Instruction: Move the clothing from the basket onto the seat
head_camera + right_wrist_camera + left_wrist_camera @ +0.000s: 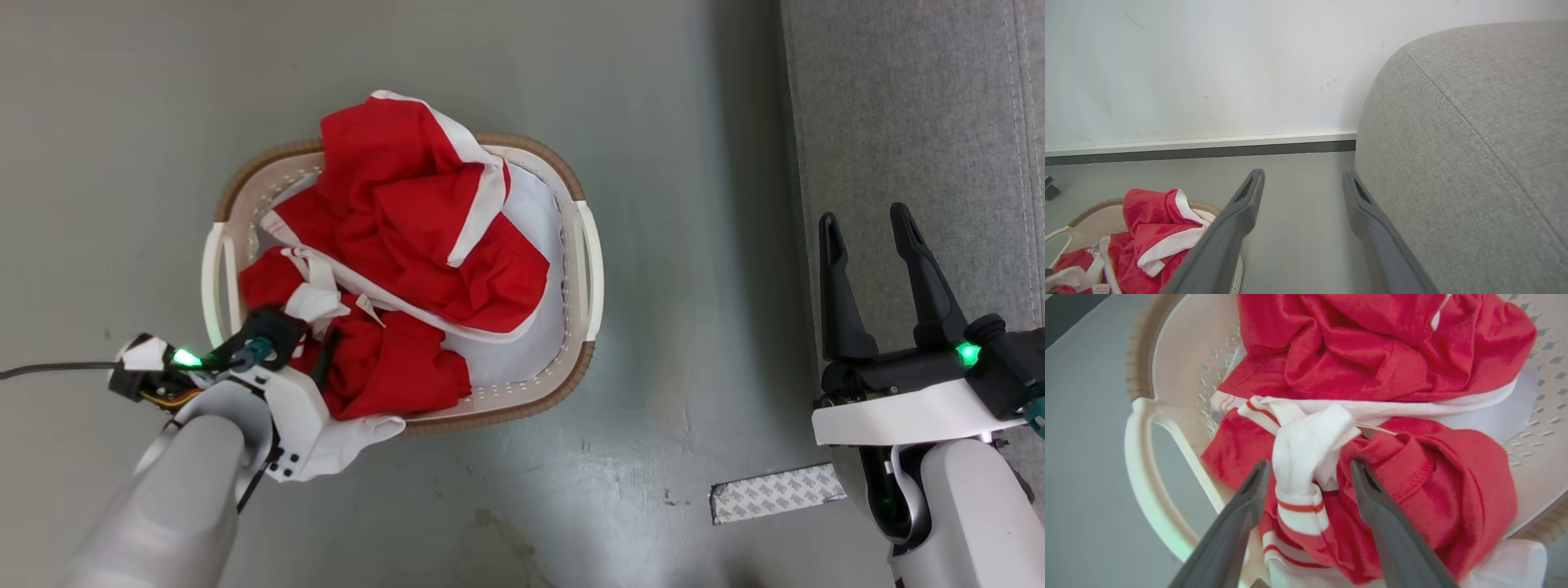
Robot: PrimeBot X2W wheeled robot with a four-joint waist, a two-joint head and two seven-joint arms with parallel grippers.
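Note:
The clothing (408, 220), red with white panels and trim, is heaped in the cream basket (592, 269) on the floor, and one white corner hangs over the near rim. My left gripper (1309, 465) is open low over the basket's near-left part. Its fingers straddle a bunched white cuff with red stripes, and red clothing (1372, 347) lies beyond. In the head view most of the left gripper (314, 359) is hidden by its wrist. My right gripper (865, 219) is open and empty at the edge of the grey seat (914, 122), well right of the basket.
A strip of patterned tape (775, 492) lies on the grey floor between basket and seat. A black cable (49, 369) runs off left from my left wrist. In the right wrist view a white wall with a dark baseboard (1208, 147) stands behind basket (1094, 212) and seat (1474, 143).

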